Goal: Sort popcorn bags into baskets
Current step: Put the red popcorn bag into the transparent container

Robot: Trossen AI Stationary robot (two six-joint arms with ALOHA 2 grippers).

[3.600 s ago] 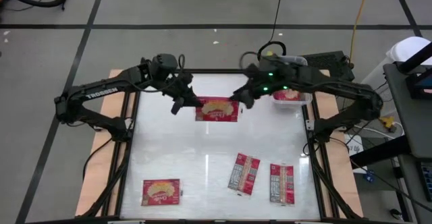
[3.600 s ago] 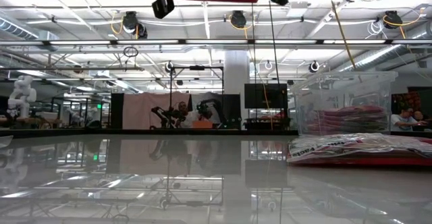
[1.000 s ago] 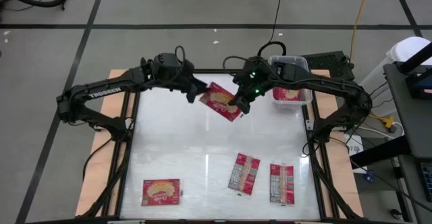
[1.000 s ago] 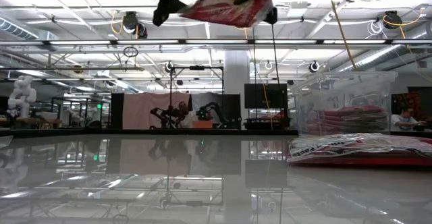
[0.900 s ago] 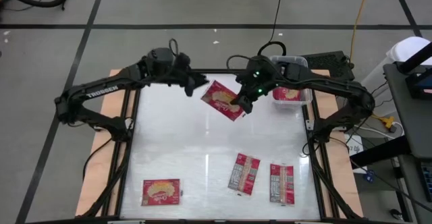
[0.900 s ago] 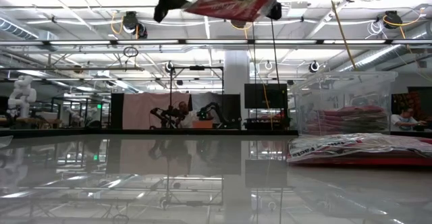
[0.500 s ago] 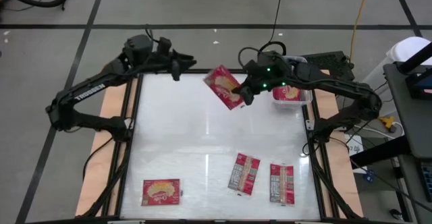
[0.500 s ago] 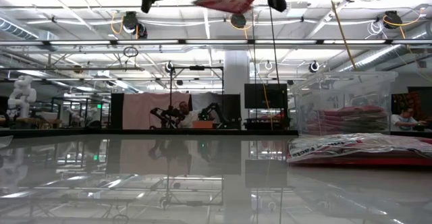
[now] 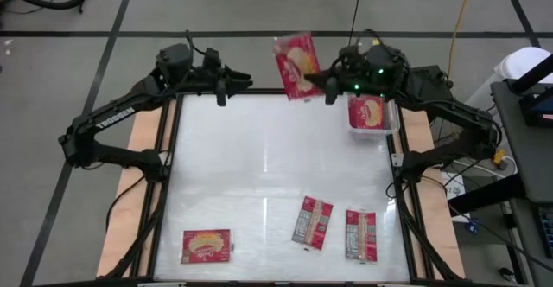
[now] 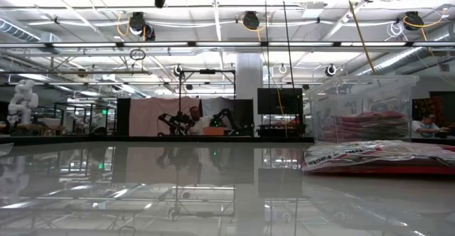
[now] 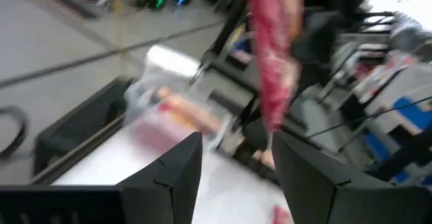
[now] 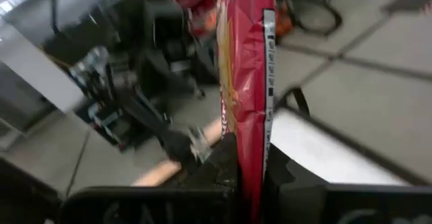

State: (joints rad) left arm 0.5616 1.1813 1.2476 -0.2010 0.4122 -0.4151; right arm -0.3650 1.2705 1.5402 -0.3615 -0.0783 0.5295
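The right hand (image 9: 328, 86) is clamped on a popcorn bag (image 9: 295, 66) over the table's far edge, beside the basket (image 9: 370, 114); the left hand (image 9: 226, 86), fingers seemingly apart, holds nothing.

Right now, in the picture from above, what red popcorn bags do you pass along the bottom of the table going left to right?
Popcorn-picture bag → tilted grey-panel bag → upright grey-panel bag.

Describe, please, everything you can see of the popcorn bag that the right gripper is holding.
The popcorn bag is a flat red packet with a yellow-tan popcorn picture facing up. It hangs in the air over the table's far edge, left of the clear basket, pinched by one edge in the shut right gripper. Nothing else touches it.
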